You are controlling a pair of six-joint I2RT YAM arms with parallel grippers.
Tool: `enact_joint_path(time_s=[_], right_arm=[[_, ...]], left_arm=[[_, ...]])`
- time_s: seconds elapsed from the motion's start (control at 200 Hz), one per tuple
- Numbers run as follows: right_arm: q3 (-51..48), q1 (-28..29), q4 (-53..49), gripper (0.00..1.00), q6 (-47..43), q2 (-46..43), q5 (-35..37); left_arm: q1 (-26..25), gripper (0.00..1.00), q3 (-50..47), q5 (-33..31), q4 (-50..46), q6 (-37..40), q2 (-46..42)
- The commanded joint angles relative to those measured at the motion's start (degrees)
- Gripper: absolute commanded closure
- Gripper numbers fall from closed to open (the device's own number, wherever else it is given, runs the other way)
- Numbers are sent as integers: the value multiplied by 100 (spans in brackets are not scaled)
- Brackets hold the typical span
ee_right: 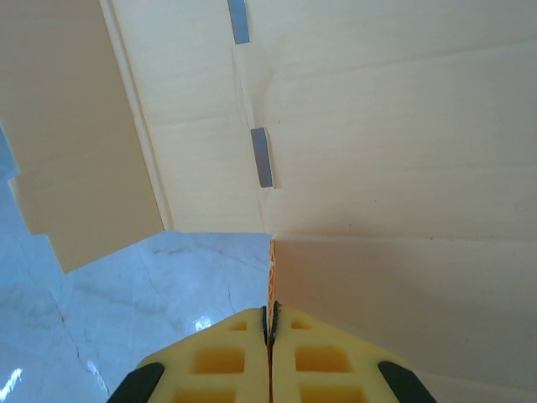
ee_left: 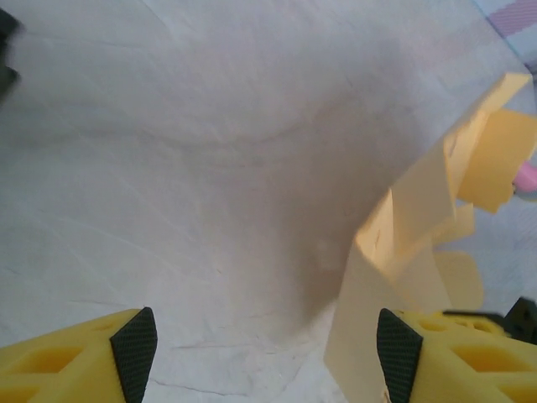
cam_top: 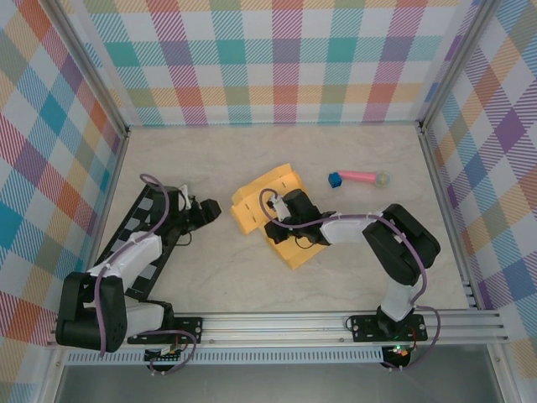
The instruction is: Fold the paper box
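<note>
The paper box [cam_top: 267, 195] is a yellow-orange card sheet, partly folded, with panels standing up near the table's middle. My right gripper [cam_top: 281, 222] reaches over its near half. In the right wrist view that gripper [ee_right: 270, 316] is shut on the thin edge of a card panel of the paper box [ee_right: 377, 126], which has two small slots. My left gripper [cam_top: 213, 210] stands just left of the box, open. In the left wrist view the left gripper [ee_left: 265, 340] has bare table between its pads, and an upright flap of the paper box [ee_left: 419, 227] rises close to the right pad [ee_left: 396, 353].
A pink stick with a blue end [cam_top: 359, 178] lies to the right behind the box, and its pink tip [ee_left: 527, 175] peeks past the card. A black-and-white checkered board [cam_top: 126, 235] lies under the left arm. Plaid walls enclose the marble table [cam_top: 210, 269].
</note>
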Motion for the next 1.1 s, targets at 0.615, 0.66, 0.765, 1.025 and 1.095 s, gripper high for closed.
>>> enact_joint_path(time_s=[0.615,0.66,0.765,1.025,1.095], right_arm=[[123,-16,330,93,827,-79,472],[135,-15,323,93,845,-53,450],[176,-16,270,91,887,11,461],[424,-41,-282,81,1020,42,621],[511,-64,-582,77,1130,-8,770]], left_arm=[[-1743,56,587,-1460,2076,611,1664],[-1772,62,684,-1368,2079,703,1789],[-1920,77,676,-1434,2282,924,1944],[-2017,91,705,-1661,2286,1397,2079],[-2025,95,781,-1627,2311,1575,2142]])
